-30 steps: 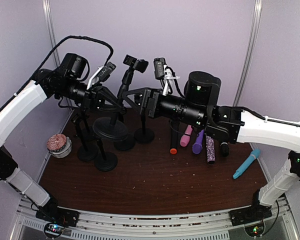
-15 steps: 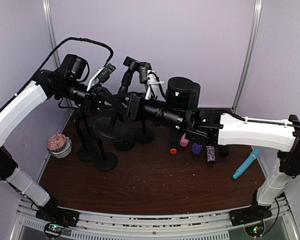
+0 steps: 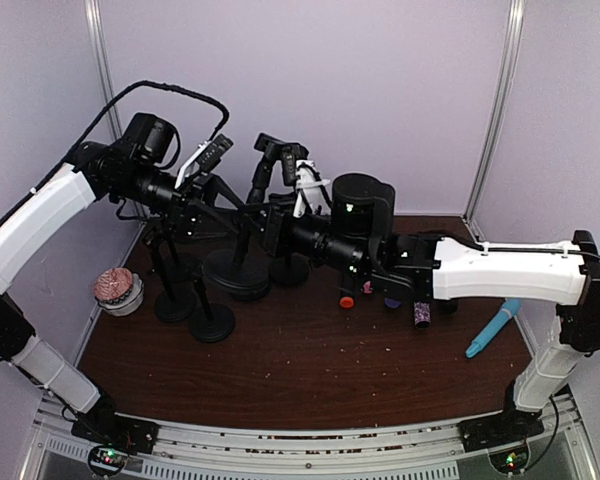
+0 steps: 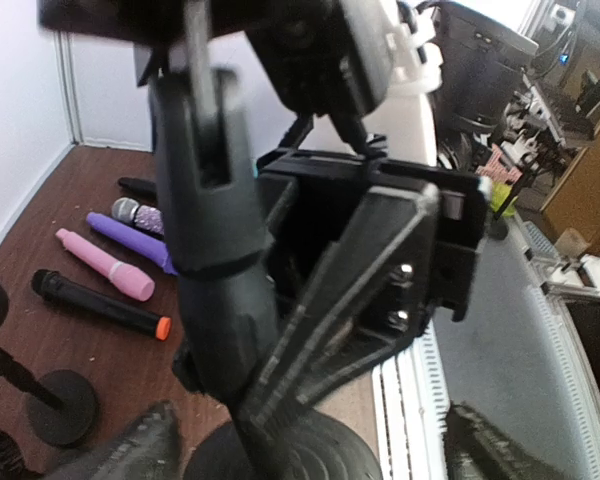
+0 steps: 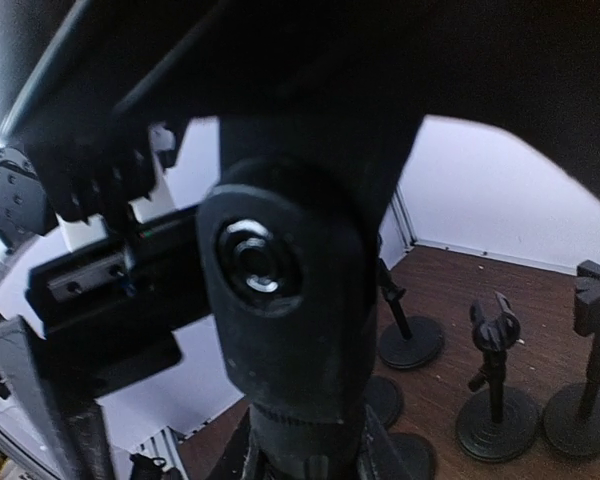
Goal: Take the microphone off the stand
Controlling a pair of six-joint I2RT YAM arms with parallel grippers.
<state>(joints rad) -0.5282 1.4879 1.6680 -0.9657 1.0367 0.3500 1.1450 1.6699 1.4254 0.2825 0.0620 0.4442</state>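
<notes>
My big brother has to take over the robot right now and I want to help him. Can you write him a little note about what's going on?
Left gripper: up at the stem of the middle stand. It is open, not clamped.
Right gripper: close in at the same stem, facing the left one. It is gripping the stem.
Things: the stand's clip pokes up above both arms, and it looks empty. Loose microphones lie on the table at the right. Other stands are nearby.
Done: the microphone looks to be out of the clip.
Left: finish passing the stand to the right gripper, then set it down on the table.
</notes>
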